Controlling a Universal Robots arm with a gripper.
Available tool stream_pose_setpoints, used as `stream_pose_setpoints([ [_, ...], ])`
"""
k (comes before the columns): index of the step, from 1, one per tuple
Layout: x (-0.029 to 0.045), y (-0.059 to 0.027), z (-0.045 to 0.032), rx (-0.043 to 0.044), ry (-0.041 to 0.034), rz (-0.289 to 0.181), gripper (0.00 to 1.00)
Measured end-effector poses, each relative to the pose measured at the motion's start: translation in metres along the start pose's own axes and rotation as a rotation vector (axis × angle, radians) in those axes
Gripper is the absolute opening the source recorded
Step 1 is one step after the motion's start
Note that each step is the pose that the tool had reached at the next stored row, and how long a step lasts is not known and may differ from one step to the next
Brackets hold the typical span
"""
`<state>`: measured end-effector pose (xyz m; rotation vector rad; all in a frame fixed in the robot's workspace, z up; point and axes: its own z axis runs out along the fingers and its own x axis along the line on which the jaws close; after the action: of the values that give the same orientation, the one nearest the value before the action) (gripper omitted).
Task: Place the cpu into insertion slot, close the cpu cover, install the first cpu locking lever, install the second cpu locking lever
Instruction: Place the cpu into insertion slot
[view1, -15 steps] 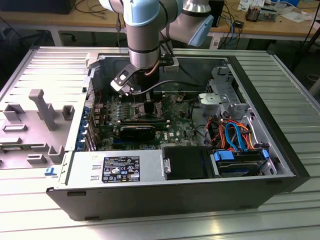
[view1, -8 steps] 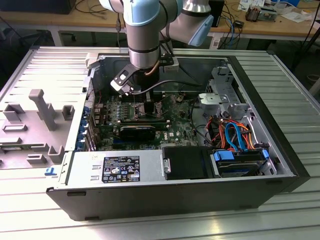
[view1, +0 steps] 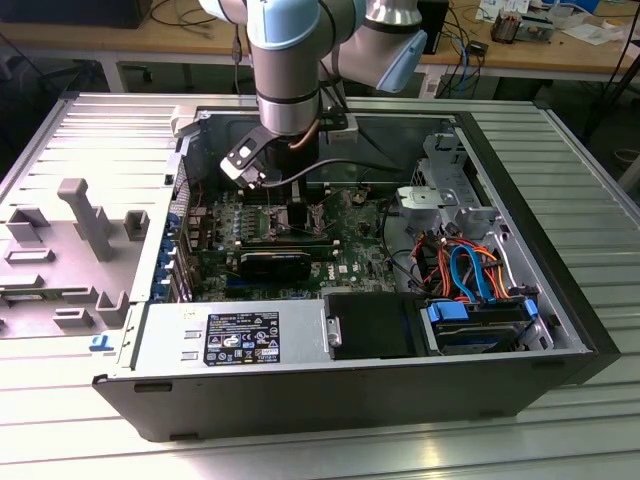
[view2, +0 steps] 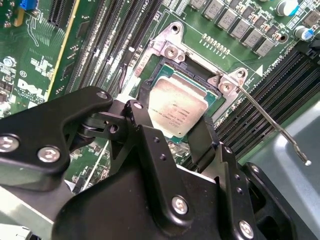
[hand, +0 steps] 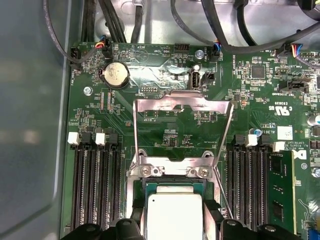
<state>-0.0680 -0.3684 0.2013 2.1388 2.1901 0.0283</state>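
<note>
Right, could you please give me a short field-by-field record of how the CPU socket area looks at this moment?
cpu: in or just over the insertion slot, metal top up
cpu cover: open, raised off the slot
locking lever: unlatched, sticking out from the slot's corner
gripper: low, right at the cpu
setting: green board inside an open computer case
</note>
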Motion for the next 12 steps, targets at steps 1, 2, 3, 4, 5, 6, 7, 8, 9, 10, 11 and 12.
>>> stream_pose_setpoints([
  [1,0.0,0.0002,0.0004,0.0006,-0.0003,0.005,0.55],
  [2,0.0001,0.0003,0.0007,0.0012,-0.0011,0.013,0.55],
  [3,0.0001,0.0005,0.0008,0.0015,-0.0015,0.018,0.55],
  [4,0.0004,0.0008,0.0012,0.0017,-0.0017,0.024,0.55],
  [5,0.001,0.0011,0.0015,0.0018,-0.0018,0.027,0.55],
  [6,0.0011,0.0011,0.0019,0.0021,-0.002,0.027,0.55],
  [7,0.0011,0.001,0.0024,0.0024,-0.0023,0.027,0.55],
  [8,0.0011,0.001,0.0028,0.0025,-0.0022,0.028,0.55],
  [9,0.0011,0.0009,0.003,0.0025,-0.0023,0.028,0.55],
  [10,0.0011,0.0008,0.003,0.0025,-0.0024,0.028,0.55],
  [11,0.0011,0.0008,0.0031,0.0025,-0.0023,0.029,0.55],
  [12,0.0011,0.0008,0.0032,0.0024,-0.0022,0.029,0.55],
])
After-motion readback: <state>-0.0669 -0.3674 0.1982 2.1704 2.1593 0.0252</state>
